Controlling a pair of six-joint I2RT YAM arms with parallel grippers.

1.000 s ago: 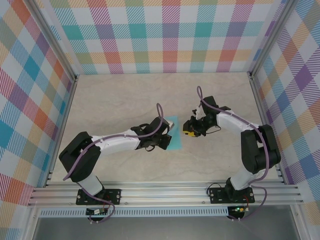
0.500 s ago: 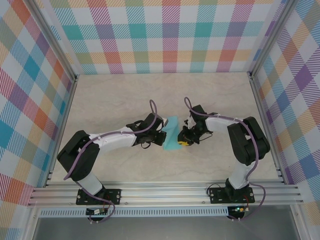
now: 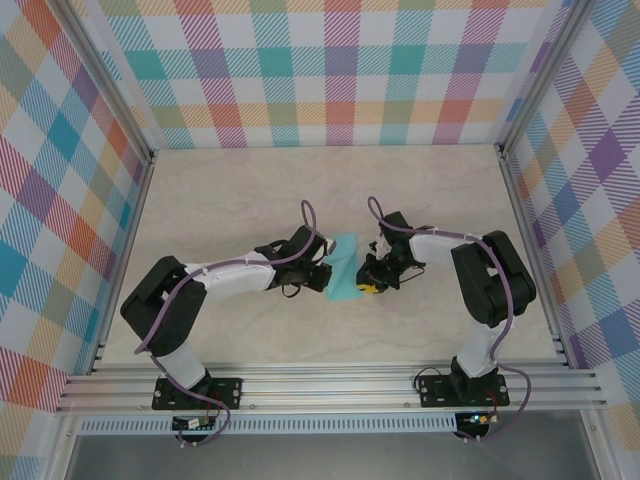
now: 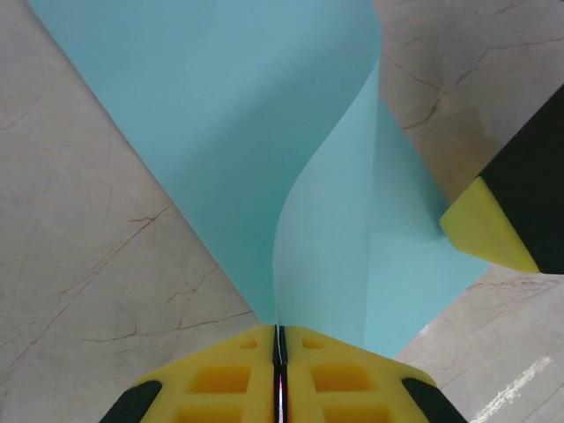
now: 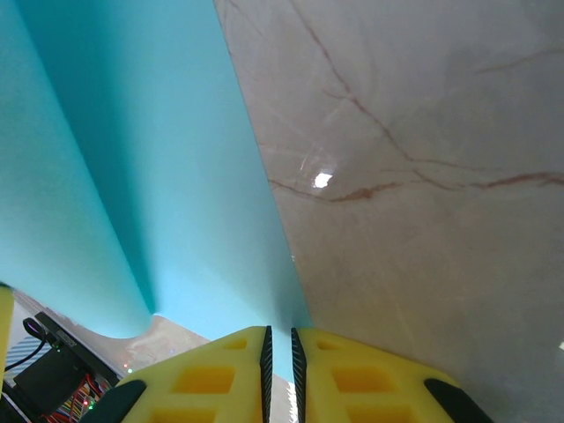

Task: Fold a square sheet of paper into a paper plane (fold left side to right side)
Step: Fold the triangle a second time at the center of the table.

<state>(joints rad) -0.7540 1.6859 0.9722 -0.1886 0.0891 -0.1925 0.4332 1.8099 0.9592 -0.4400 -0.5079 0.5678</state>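
The square sheet of paper (image 3: 346, 266) is light turquoise and lies mid-table, its left side lifted and curling over toward the right. My left gripper (image 3: 325, 272) is shut on that raised edge. In the left wrist view the sheet (image 4: 247, 132) rises in a curve from the closed jaws of the left gripper (image 4: 279, 330). My right gripper (image 3: 368, 285) sits low at the sheet's right edge, near its front corner. In the right wrist view the right gripper (image 5: 279, 335) is almost closed, with a thin slit between its jaws. The paper (image 5: 132, 132) lies under and ahead of it, its edge running toward the slit.
The pale marble-pattern table (image 3: 230, 200) stretches around the sheet. Plaid walls (image 3: 320, 70) and aluminium rails (image 3: 330, 385) enclose it. A yellow and black finger of the right gripper (image 4: 493, 233) shows at the sheet's edge in the left wrist view.
Over the last second my left gripper moved only a little. My right gripper came left to the sheet's right edge while its jaws narrowed. The right gripper is nearly still since half a second ago.
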